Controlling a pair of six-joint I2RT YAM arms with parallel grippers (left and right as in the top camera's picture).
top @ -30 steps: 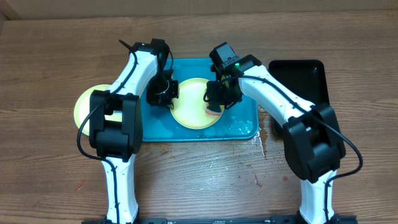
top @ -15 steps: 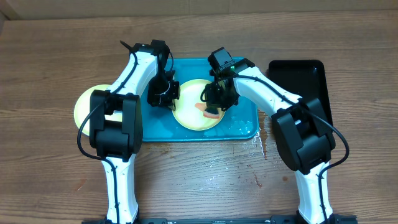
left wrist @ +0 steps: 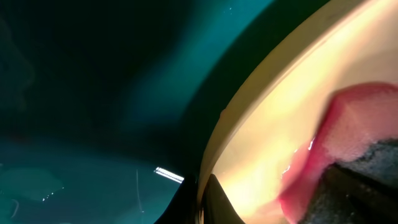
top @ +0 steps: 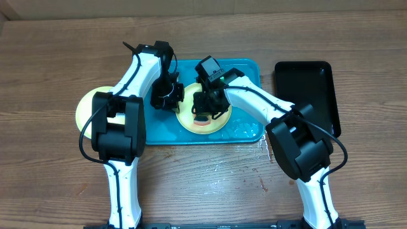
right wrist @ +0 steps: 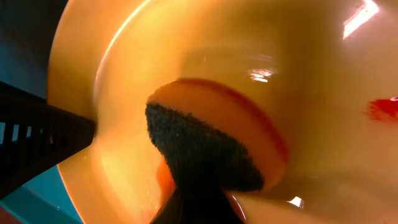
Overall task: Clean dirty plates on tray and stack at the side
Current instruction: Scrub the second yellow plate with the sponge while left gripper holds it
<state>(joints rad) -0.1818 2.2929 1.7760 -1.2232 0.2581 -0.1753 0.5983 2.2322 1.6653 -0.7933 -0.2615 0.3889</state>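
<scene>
left jaws tight on yellow-green plate rim, right jaws tight around sponge

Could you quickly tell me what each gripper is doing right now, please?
Left gripper: closed on the rim of the round yellow-green plastic plate.
Right gripper: closed on a pink-orange sponge with a dark scrubbing pad.

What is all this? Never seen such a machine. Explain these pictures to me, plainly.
Two white-and-black robot arms work at a wooden table. One picture looks down from above; the other two come from close-up cameras on the wrists. On the table lie a large teal plastic tray, a narrow black tray and, left of them, a round yellow-green plastic plate. The left gripper pinches the rim of a second yellow-green plate in the teal tray; the right gripper presses a pink sponge onto it. A red smear shows there.
</scene>
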